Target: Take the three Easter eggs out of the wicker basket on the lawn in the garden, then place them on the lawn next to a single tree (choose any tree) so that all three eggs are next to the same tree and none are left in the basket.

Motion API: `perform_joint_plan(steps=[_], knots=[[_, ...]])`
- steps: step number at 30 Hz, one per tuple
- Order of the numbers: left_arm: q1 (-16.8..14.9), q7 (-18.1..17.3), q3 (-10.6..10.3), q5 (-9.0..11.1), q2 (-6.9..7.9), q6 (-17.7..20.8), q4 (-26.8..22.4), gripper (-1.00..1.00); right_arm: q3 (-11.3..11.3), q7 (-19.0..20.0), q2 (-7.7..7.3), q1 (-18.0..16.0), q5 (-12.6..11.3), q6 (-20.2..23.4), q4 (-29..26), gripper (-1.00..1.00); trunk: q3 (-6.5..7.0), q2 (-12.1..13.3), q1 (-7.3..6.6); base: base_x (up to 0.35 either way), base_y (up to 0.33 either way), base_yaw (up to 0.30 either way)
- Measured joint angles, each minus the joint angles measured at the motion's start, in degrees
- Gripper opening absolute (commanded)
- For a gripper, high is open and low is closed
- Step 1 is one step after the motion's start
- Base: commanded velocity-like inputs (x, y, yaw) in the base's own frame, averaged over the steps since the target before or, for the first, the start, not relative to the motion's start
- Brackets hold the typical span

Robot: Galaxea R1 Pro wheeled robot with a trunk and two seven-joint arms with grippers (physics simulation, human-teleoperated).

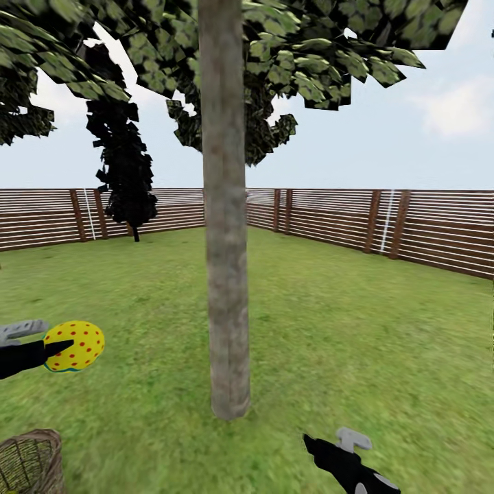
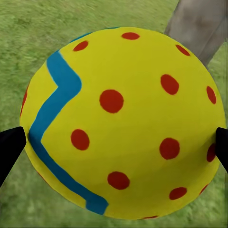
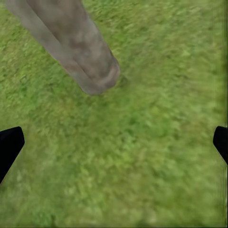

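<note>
The lawn (image 1: pixel 357 343) spreads around the tree (image 1: pixel 226 274); the wicker basket (image 1: pixel 31 461) sits at seven o'clock. The left pincer (image 1: pixel 58 345) grips a dotted Easter egg (image 1: pixel 74 345) at nine o'clock, above grass. Right pincer (image 1: pixel 329 439) gapes empty. Released from here, the egg may roll away from the trunk. No writing is visible.

The lawn (image 1: pixel 357 329) is flat, mottled green grass. On it stands the tree (image 1: pixel 225 274) at the centre, and the wicker basket (image 1: pixel 29 461) at 7 o'clock.
</note>
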Motion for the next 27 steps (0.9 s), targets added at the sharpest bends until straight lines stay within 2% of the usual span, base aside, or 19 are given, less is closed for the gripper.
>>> perform_joint_plan(steps=[8,11,12,13,14,15,16,18,19,21,22,24,25,27], knots=[[-0.76,1.67,-0.57,-0.10,-0.08,0.01,0.32,-1.00,-0.01,0.08,-0.26,0.04,0.23,-0.01,0.06,1.00,0.00,0.00,0.00,0.000,-0.286,0.000],[-1.02,4.23,-1.51,-0.14,-0.31,0.02,0.89,-1.00,0.01,0.09,-0.43,0.05,0.22,-0.01,0.08,1.00,0.00,0.00,0.00,0.000,-0.287,0.000],[-1.63,5.39,-2.06,-0.08,-0.91,0.02,1.40,-1.00,0.00,0.09,-0.46,0.05,0.22,0.00,0.08,1.00,0.00,0.01,0.00,0.000,-0.287,0.000],[-2.78,7.41,-3.47,-0.01,-2.11,0.02,2.99,-1.00,-0.01,0.09,-0.48,0.05,0.20,0.00,0.09,1.00,0.00,0.01,0.00,0.000,-0.288,0.000],[-6.45,11.92,-9.25,-0.23,-3.58,0.01,8.68,-1.00,-0.02,0.09,-0.52,0.03,0.21,0.10,0.09,1.00,0.00,0.02,0.01,0.000,-0.288,0.000],[-8.67,13.69,-13.20,0.07,-3.94,0.03,13.21,-1.00,-0.02,0.07,-0.63,0.02,0.17,0.24,0.09,1.00,0.00,0.02,0.01,0.000,-0.288,0.000],[-10.62,14.67,-15.35,-0.03,-4.31,0.03,17.28,-1.00,-0.02,0.04,-0.70,0.04,0.15,0.13,0.09,1.00,0.00,0.01,0.01,0.000,-0.288,0.000],[-12.47,15.25,-17.00,0.04,-5.70,0.03,21.43,-1.00,0.03,-0.06,-0.74,0.06,0.18,0.06,0.09,1.00,0.00,0.01,0.00,0.000,-0.288,0.000],[-13.25,15.48,-18.51,0.08,-7.10,0.03,23.92,-1.00,0.05,-0.12,-0.76,0.06,0.20,0.03,0.09,1.00,0.00,0.01,0.01,0.000,-0.288,0.000],[-14.98,15.90,-21.36,-1.35,-8.27,0.04,27.78,-1.00,0.06,-0.19,-0.77,0.08,0.21,0.02,0.09,1.00,0.00,0.01,0.00,0.000,-0.288,0.000],[-16.93,16.08,-23.13,-2.53,-8.93,0.03,32.27,-1.00,0.06,-0.23,-0.77,0.07,0.21,0.01,0.09,1.00,0.00,0.01,0.01,0.000,-0.288,0.000],[-20.20,16.09,-24.50,-3.99,-9.82,-0.22,39.58,-1.00,0.07,-0.29,-0.77,0.06,0.21,0.01,0.12,1.00,0.00,0.01,0.00,0.000,-0.288,0.000],[-22.43,16.03,-24.94,-4.75,-10.47,-1.88,44.85,-1.00,0.07,-0.33,-0.77,0.07,0.21,0.00,0.15,1.00,0.00,0.01,0.01,0.000,-0.288,0.000],[-24.80,15.94,-26.01,-5.25,-11.47,-3.32,50.51,-1.00,0.07,-0.38,-0.77,0.04,0.21,0.00,0.17,1.00,0.00,0.01,0.00,0.000,-0.288,0.000]])
